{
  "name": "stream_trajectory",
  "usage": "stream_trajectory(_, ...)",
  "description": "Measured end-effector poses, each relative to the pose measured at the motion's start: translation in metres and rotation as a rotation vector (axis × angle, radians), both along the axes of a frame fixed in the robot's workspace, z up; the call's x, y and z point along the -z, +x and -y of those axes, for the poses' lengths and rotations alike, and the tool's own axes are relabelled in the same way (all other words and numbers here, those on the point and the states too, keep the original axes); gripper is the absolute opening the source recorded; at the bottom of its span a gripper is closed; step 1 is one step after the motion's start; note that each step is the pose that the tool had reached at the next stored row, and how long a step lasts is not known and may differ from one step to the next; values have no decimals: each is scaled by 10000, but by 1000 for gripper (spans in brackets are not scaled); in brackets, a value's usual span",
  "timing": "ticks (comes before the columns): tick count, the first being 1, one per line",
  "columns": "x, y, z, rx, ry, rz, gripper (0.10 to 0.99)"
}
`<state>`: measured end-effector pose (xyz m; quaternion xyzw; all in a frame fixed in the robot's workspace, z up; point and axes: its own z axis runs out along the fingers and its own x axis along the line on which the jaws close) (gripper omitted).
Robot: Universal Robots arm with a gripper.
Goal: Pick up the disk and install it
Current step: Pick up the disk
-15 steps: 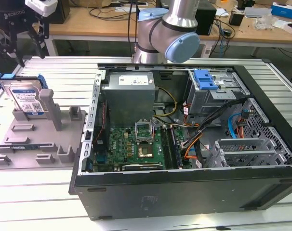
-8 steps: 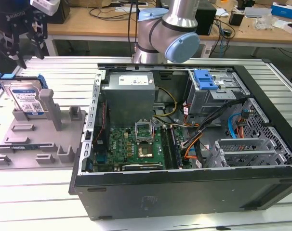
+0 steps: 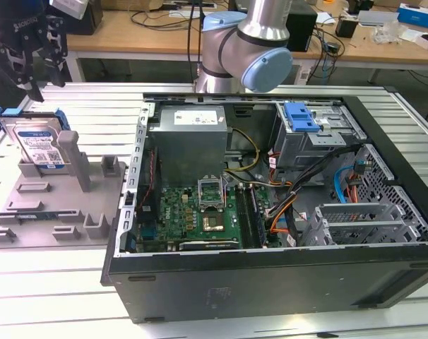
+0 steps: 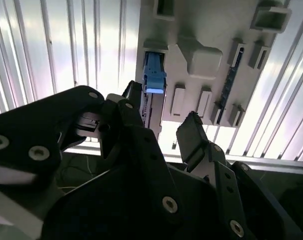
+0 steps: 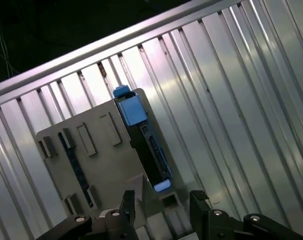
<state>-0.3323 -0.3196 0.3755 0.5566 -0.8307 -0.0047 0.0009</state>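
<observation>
One open computer case [image 3: 270, 275], one grey holder [image 3: 58, 201], one disk [image 3: 34, 141] on edge at the holder's far corner, label toward its middle, long axis upright; above, one gripper [image 5: 163, 200], fingers [image 5: 204, 210] spread wide, empty

in the second wrist view the black gripper [image 4: 162, 107] hung above a grey holder plate [image 4: 211, 20], and its two fingers [image 4: 191, 132] stood apart with nothing between them. the disk [image 4: 154, 77] stood on its edge in a slot of this plate, its blue bracket toward the camera, near the fingertips but not touched by them. the plate lay on a ribbed metal table [image 4: 51, 50].
</observation>
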Motion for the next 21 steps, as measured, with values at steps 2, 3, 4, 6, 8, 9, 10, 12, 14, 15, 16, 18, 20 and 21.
stream_trajectory(2,3,1,0,-474,0,77,557)
stream_trajectory(3,4,1,0,-727,2,99,557)
stream_trajectory(4,5,0,0,-1012,2,103,557)
stream_trajectory(6,5,0,0,-1452,3,102,557)
stream_trajectory(8,8,0,0,-2243,7,106,557)
stream_trajectory(9,9,0,0,-2491,5,106,557)
stream_trajectory(10,12,0,0,-2637,-9,108,557)
stream_trajectory(12,11,0,-5,-2758,-81,97,557)
stream_trajectory(14,10,0,-5,-2762,-82,96,557)
stream_trajectory(15,10,0,-5,-2764,-82,95,557)
stream_trajectory(16,10,2,-6,-2765,-82,96,557)
stream_trajectory(18,10,24,-12,-2874,-84,92,557)
stream_trajectory(20,13,26,-21,-3195,-83,94,557)
stream_trajectory(21,14,26,-26,-3332,-83,96,557)
